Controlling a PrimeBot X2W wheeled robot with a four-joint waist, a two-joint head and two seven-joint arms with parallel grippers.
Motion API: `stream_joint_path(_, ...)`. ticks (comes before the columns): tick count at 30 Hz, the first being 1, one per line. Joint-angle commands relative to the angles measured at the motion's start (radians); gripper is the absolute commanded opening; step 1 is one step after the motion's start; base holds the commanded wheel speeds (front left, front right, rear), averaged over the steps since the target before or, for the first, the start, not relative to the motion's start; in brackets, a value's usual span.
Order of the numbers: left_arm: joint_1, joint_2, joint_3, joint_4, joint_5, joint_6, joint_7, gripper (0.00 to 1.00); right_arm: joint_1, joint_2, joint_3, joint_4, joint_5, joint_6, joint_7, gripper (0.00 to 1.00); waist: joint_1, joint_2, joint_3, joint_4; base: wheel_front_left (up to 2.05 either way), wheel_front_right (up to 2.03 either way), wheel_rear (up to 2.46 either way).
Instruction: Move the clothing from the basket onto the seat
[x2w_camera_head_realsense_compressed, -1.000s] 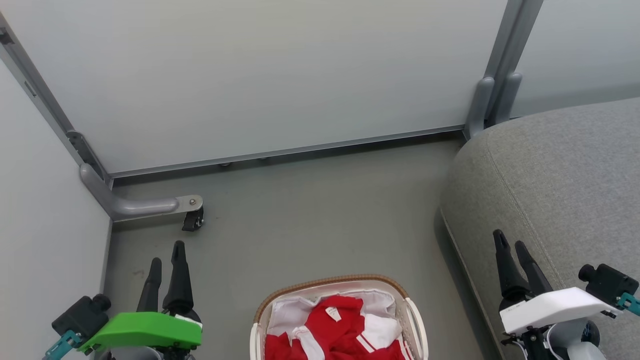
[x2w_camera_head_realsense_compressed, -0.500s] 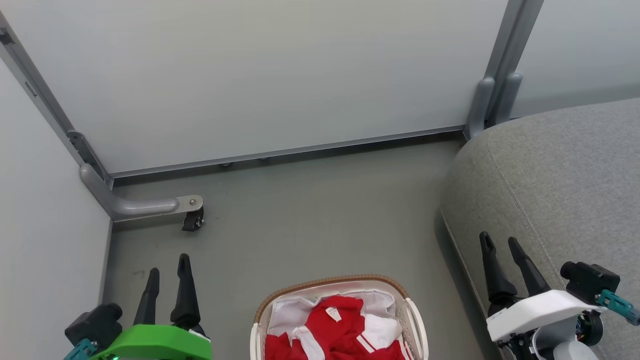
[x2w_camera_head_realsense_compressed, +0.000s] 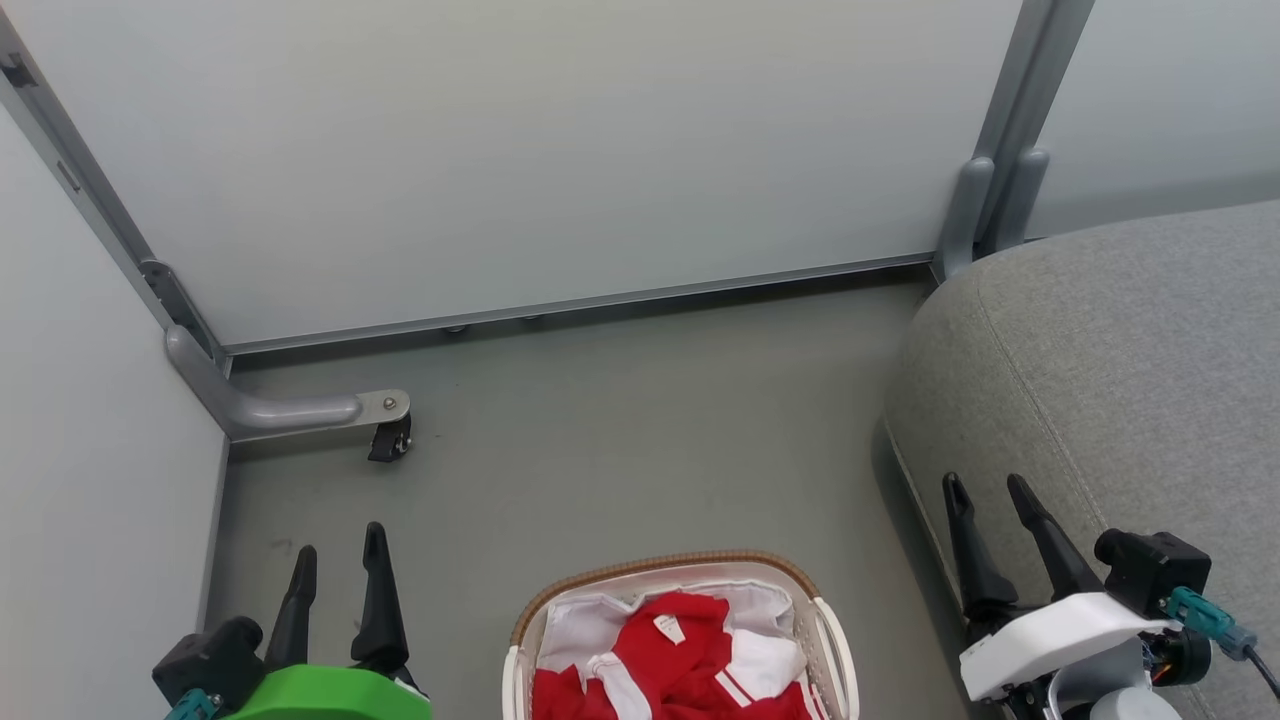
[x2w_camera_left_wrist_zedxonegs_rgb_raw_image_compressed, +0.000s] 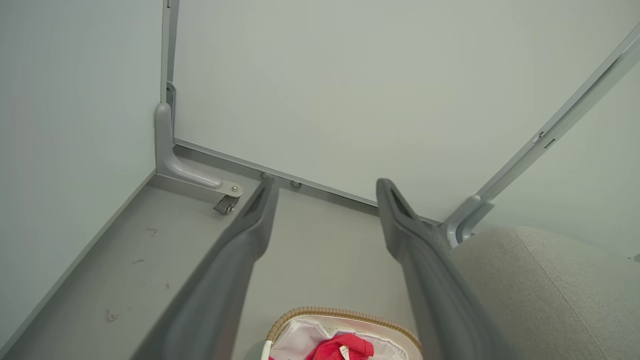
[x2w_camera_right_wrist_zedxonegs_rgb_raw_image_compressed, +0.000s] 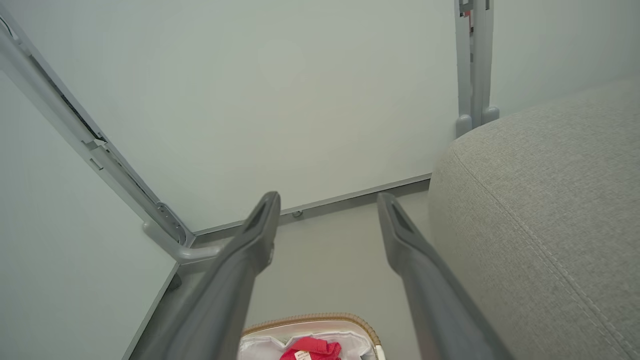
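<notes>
Clothes: red clothes (x2w_camera_head_realsense_compressed: 680, 660) with white trim, bunched in the basket (x2w_camera_head_realsense_compressed: 660, 562) on its white liner (x2w_camera_head_realsense_compressed: 580, 620); none on the sofa (x2w_camera_head_realsense_compressed: 1120, 380) yet
Basket: on the grey floor (x2w_camera_head_realsense_compressed: 620, 440), between the two arms, near the sofa's left side
Left claw (x2w_camera_head_realsense_compressed: 340, 545): fingers apart, empty, over bare floor left of the basket
Right claw (x2w_camera_head_realsense_compressed: 983, 490): fingers apart, empty, at the sofa's near edge, right of the basket
Step in hand: by my reading, the reach for the first garment; nothing gripped
Doing it well: bring one claw down over the rim from above, not across it, so the woven edge isn't knocked; aim for the raised red fold near the middle; pinch cloth only, leave the liner; lift straight up till trailing ends clear the rim
Watch for: garments look tangled, one may drag the other; a snag could tip the basket
Drop spot: well in on the cushion, not the rounded edge, where cloth would likely slide off
</notes>
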Motion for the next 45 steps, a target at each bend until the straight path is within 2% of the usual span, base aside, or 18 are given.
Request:
stream_joint_path(1,0.009,0.008,0.0,-0.004,0.031,0.004,-0.01,1.0,0.004,-0.006,0.003,-0.013,-0.028,0.0,-0.012,1.0,0.0,-0.0001,0.0,0.0,0.0,0.0,0.0)
stream_joint_path(45,0.048,0.01,-0.036,0.038,0.302,0.024,-0.098,1.0,0.021,-0.011,0.021,-0.004,-0.393,0.0,-0.098,1.0,0.0,-0.0001,0.001,0.003,0.0,0.0,0.0)
